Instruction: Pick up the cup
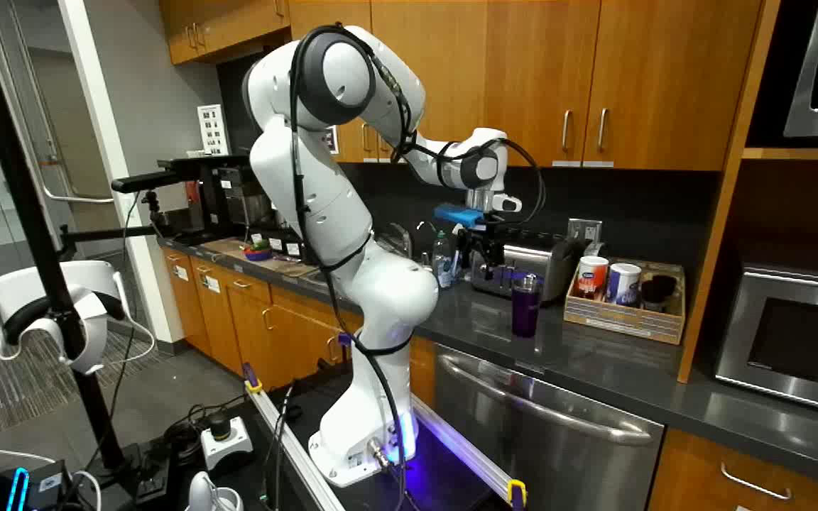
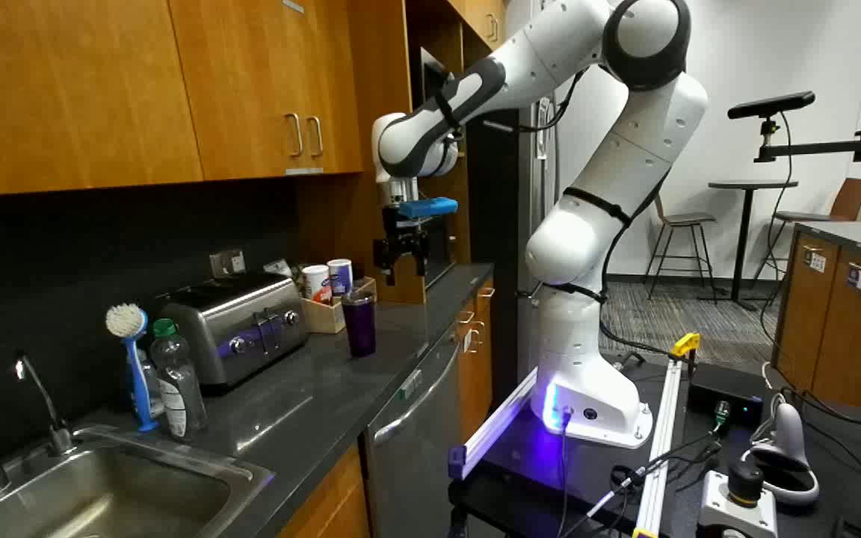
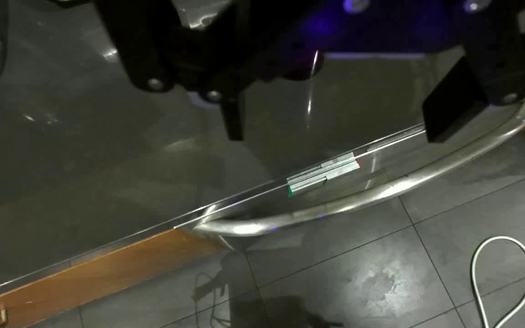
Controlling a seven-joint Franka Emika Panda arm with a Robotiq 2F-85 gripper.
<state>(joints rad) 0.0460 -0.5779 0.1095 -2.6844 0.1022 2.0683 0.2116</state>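
The cup is a dark purple tumbler standing upright on the counter; it shows in both exterior views. My gripper is black, points down and is open and empty. In an exterior view its fingertips stand about at the height of the cup's rim or a little above, beside the cup and apart from it. In the wrist view the gripper has its fingers wide apart, with only the counter and its edge between the tips. A dark reddish rounded edge shows behind the gripper body, perhaps the cup, mostly hidden.
A steel toaster stands behind the cup. A cardboard box with two cans is beside it. A soap bottle, a brush and a sink lie further along. The dishwasher handle runs below the counter edge.
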